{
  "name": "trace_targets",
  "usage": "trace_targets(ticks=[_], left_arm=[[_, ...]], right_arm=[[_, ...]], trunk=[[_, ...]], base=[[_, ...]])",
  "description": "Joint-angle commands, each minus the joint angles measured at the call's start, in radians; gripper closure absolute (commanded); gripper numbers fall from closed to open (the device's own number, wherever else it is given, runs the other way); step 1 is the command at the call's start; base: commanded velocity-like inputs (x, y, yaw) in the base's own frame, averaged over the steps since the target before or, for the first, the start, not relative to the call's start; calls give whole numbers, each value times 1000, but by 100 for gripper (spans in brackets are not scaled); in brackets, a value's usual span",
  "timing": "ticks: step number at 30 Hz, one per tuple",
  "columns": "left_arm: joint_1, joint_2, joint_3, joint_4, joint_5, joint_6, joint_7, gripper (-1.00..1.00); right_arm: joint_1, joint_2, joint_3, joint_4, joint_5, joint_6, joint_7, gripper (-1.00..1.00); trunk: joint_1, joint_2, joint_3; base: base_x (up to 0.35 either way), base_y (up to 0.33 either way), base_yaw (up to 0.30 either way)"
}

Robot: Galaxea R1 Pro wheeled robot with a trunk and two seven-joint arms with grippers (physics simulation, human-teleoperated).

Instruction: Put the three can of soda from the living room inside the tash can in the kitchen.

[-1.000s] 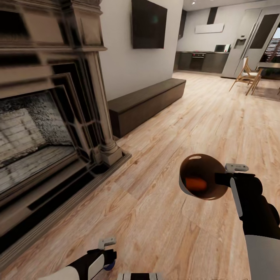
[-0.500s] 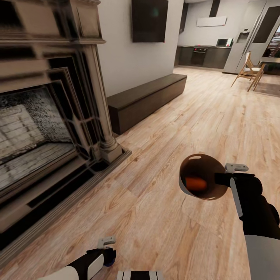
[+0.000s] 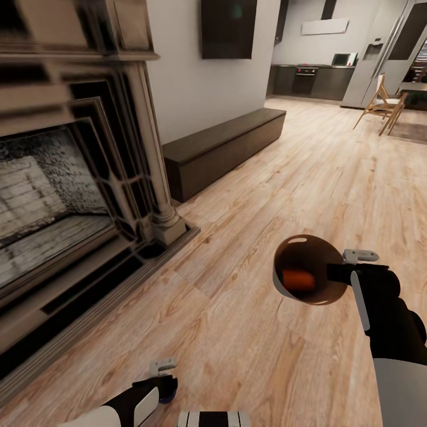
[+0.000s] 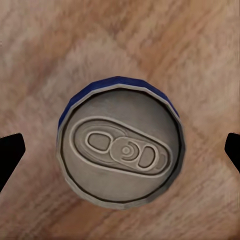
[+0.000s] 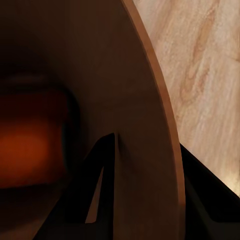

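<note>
My right gripper [image 3: 335, 274] is shut on the rim of the brown-copper trash can [image 3: 323, 252], which I carry upright above the wood floor, its opening facing up. One orange soda can [image 3: 298, 277] lies inside it; the right wrist view shows that can [image 5: 30, 145] as an orange glow past the bin's wall [image 5: 145, 150]. At the head view's bottom edge, my left gripper [image 3: 166, 384] is open over the dark blue soda can [image 3: 171, 391]. The left wrist view looks down on the can's silver top [image 4: 120, 150]. The third can is out of view.
The dark fireplace [image 3: 71, 178] stands at my left on its raised hearth. The long low bench [image 3: 225, 148] runs along the wall under the black TV [image 3: 228, 28]. Far ahead are the kitchen cabinets [image 3: 308, 80], the steel fridge [image 3: 370, 65] and a wooden chair [image 3: 379, 107].
The whole view has shifted, so the camera moved: the kitchen and TV sit higher, the fireplace further left. The right arm keeps its load, the left gripper slightly higher in the picture.
</note>
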Motion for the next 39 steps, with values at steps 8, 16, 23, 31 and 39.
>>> trace_targets(ticks=[8, 16, 23, 31, 39], left_arm=[[0, 0, -1, 0, 0, -20, 0, -100], [0, 0, -1, 0, 0, -39, 0, -100], [0, -1, -1, 0, 0, -44, 0, -100], [0, -1, -1, -1, 0, -46, 0, -100], [0, -2, -1, -2, 0, -46, 0, -100]], right_arm=[[1, 0, 4, -1, -6, 0, 4, 100], [1, 0, 14, -1, -6, 0, 4, 100], [1, 0, 17, -2, -6, 0, 4, 100], [1, 0, 18, -2, -6, 0, 4, 100], [1, -1, 17, -2, -6, 0, 4, 100]], trunk=[[2, -1, -15], [3, -2, -27], [5, -3, -43], [5, -3, -43], [5, -3, -43]], base=[[0, 0, 0], [0, 0, 0], [0, 0, 0], [0, 0, 0], [0, 0, 0]])
